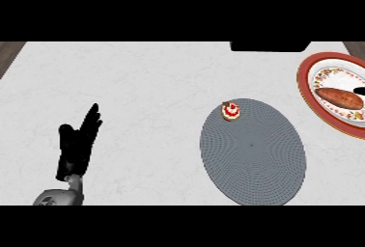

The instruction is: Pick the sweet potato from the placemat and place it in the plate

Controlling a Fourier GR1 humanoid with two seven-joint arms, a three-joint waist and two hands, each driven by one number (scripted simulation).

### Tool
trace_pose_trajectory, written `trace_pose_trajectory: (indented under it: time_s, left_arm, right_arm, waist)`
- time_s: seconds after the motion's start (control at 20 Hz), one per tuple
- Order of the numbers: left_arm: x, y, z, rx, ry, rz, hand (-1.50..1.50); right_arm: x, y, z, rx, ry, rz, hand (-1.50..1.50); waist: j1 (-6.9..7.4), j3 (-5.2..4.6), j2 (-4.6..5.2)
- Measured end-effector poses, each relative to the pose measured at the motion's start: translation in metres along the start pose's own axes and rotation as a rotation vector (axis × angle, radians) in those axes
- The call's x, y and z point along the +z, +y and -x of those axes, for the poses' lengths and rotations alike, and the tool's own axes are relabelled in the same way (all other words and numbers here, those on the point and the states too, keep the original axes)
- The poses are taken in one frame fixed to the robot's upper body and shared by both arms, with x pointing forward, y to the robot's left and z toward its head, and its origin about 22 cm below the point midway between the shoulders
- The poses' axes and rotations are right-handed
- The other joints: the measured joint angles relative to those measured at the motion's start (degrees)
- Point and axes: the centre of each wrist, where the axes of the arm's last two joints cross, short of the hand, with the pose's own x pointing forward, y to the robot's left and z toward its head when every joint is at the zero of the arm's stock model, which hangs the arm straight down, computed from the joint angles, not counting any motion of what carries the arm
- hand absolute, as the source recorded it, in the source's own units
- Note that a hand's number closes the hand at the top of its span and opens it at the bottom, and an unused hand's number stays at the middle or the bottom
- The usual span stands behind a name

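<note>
The sweet potato (340, 98), reddish-brown and long, lies inside the plate (314, 99), a white plate with a red rim and flowered band at the right edge. A small black part of my right hand (360, 90) pokes in from the right edge just above the sweet potato's far end; the rest of it is out of view. The grey oval placemat (253, 152) lies left of the plate, with no sweet potato on it. My left hand (77, 144) rests open at the lower left, fingers up, far from both.
A small cupcake (230, 110) with white and red topping sits on the placemat's upper left edge. A black object (269, 46) lies at the counter's far edge. The white marble counter (143, 87) ends in dark strips at both upper corners.
</note>
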Motion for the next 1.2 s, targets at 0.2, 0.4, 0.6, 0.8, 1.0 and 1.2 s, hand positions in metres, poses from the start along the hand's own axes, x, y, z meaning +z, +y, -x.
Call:
trace_pose_trajectory:
  time_s: [0.2,0.4,0.6,0.8,1.0,1.2]
  left_arm:
    - [0.002,-0.004,0.004,0.000,-0.002,0.001,0.00]
    - [0.004,-0.009,0.006,-0.002,-0.010,0.006,0.00]
    - [0.003,-0.005,0.006,-0.005,-0.015,0.013,0.00]
    - [0.001,-0.003,0.002,-0.003,-0.011,0.012,0.00]
    - [0.004,0.000,0.000,-0.004,-0.007,0.020,0.00]
    - [0.004,-0.004,0.003,-0.007,-0.007,0.017,0.00]
  right_arm:
    - [0.011,-0.028,0.010,-0.122,-0.015,0.006,-1.50]
    - [0.025,-0.039,0.028,-0.179,-0.033,-0.006,-1.50]
    - [0.034,-0.035,0.041,-0.216,-0.075,-0.021,-1.50]
    - [0.035,-0.024,0.046,-0.215,-0.092,-0.024,-1.50]
    - [0.039,-0.019,0.053,-0.187,-0.080,-0.010,-1.50]
    - [0.039,-0.018,0.053,-0.143,-0.049,0.012,-1.50]
  waist:
    - [0.13,-0.07,0.01]
    - [0.44,-0.01,0.07]
    - [0.57,0.00,0.08]
    - [0.67,-0.02,0.08]
    - [0.81,-0.04,0.10]
    - [0.97,-0.03,0.20]
